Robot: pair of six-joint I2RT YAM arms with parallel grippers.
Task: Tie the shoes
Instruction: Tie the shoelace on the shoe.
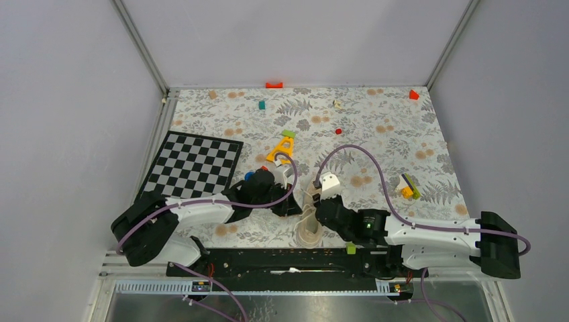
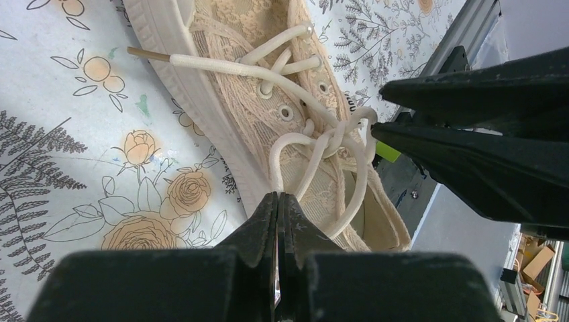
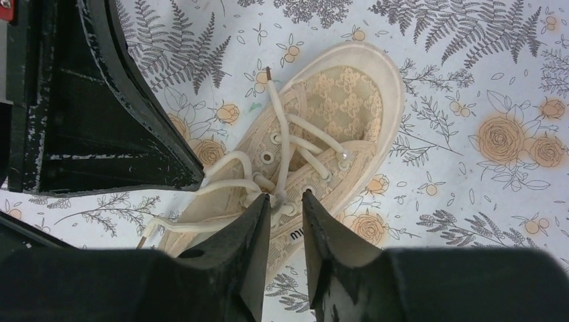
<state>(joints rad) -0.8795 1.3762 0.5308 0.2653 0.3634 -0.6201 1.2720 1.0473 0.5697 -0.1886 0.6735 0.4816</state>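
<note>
Floral-printed table (image 1: 376,147) beneath everything. Reaching in from either side of the sneaker (image 1: 308,231), two black-and-white arms: left arm (image 1: 194,211) on the sneaker's left, right arm (image 1: 429,235) on its right, wrists close together directly above it. Well off to the sneaker's far left, a black-and-white checkerboard (image 1: 194,164), flat on the table.

As for the sneaker itself: cream-beige with a lace-patterned upper and a pale sole, standing sole-down on the table between the two arms, just ahead of the black rail (image 1: 268,258) carrying their bases.

At the sneaker's flank, beside the lower eyelets, left claw (image 2: 277,196) pressed together with no gap between the fingers, pinching the end of a lace loop (image 2: 282,149). Over the sneaker's tongue, right claw (image 3: 286,199) parted, a narrow gap between the tips, with the crossed part of the pale cream laces (image 3: 290,137) lying in that gap; contact with the lace impossible to tell from either wrist view. Between the two claws, a loose half-knot (image 2: 329,141) on the sneaker's midline.

Beyond the sneaker, away from the arm bases, a yellow triangular toy (image 1: 282,151) with a green block (image 1: 288,133) just past it. To the sneaker's right, well apart, a yellow, green and white block cluster (image 1: 406,186). Far beyond the sneaker, against the back wall, a red block (image 1: 274,85).

Smallest of all, a brown-tipped lace end (image 2: 131,51), jutting past the sneaker's sole rim near the toe and out over the table.
</note>
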